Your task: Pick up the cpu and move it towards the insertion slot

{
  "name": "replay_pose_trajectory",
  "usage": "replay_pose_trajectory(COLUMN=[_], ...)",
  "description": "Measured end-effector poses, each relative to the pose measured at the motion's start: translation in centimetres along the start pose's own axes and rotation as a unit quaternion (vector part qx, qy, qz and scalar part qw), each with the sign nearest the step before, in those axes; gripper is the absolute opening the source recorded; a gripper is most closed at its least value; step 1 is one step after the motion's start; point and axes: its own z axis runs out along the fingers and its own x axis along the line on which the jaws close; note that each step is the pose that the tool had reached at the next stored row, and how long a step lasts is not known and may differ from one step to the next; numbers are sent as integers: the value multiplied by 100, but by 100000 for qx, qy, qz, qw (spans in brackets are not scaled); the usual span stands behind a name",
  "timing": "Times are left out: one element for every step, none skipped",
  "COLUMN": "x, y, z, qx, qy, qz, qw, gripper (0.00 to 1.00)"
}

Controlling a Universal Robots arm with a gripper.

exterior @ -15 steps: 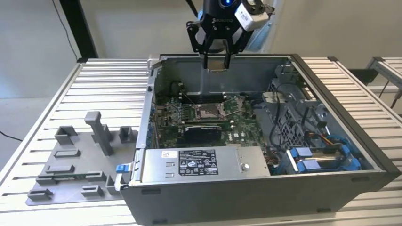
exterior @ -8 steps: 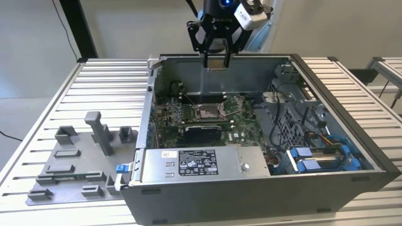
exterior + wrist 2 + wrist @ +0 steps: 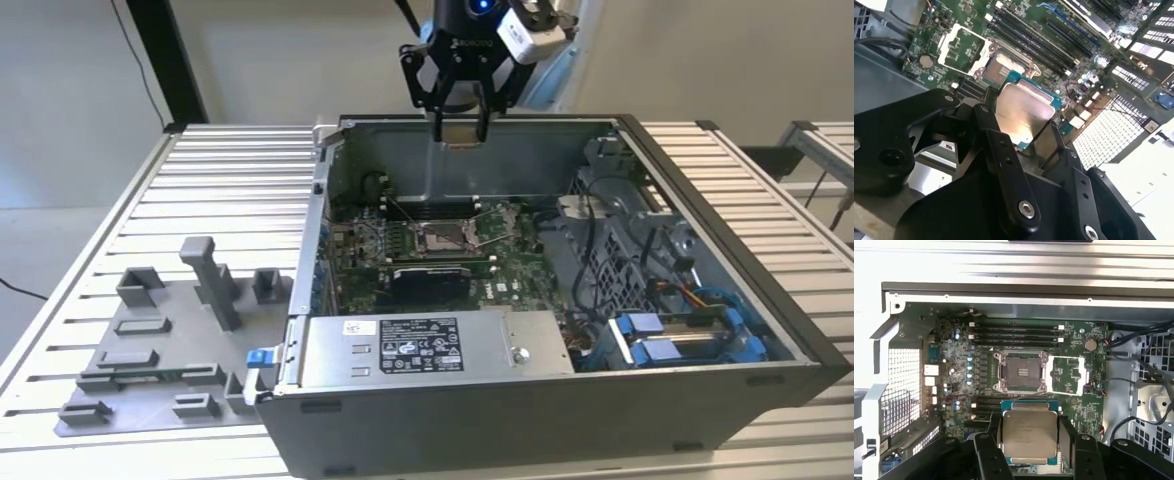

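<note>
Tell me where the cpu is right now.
The cpu is held in the gripper above the open computer case; in both wrist views it hangs apart from the insertion slot.

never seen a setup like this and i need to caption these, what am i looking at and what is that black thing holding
This is one robot arm working over an open computer case that sits on a slatted metal table. The exterior view comes from a camera off the arm; it shows the arm's black end effector above the case. The two wrist views come from cameras riding on the arm, looking past the end effector into the case.

The end effector is shut on the cpu, a flat square chip with a silvery top, seen in both wrist views. It is held in the air above the green motherboard. The insertion slot, a square socket with a metal frame, lies open and has no chip in it.

Beside the case, on the exterior view's left, lies a grey plastic tray with blocks.
</note>
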Motion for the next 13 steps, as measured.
replay_pose_trajectory(x=[-2,-4,-5,-7,-9,-14,-18,-20,-21,-21,-21,-21,-21], y=[20,43,67,91,116,144,170,195,220,242,256,266,272], z=[7,13,18,24,30,36,41,45,48,49,50,51,51], qx=[-8,-6,-2,-3,-6,-4,-8,-5,-7,-5,-9,-4,-7], qy=[-5,-5,-2,-3,-4,-4,-6,-4,-7,-5,-5,-5,-7], qz=[54,91,118,151,164,171,182,197,220,243,257,256,254], qw=[100000,100000,100000,100000,100000,100000,100000,100000,100000,100000,100000,100000,100000], gripper=[0,0,0,0,0,0,0,0,0,0,0,0,0])
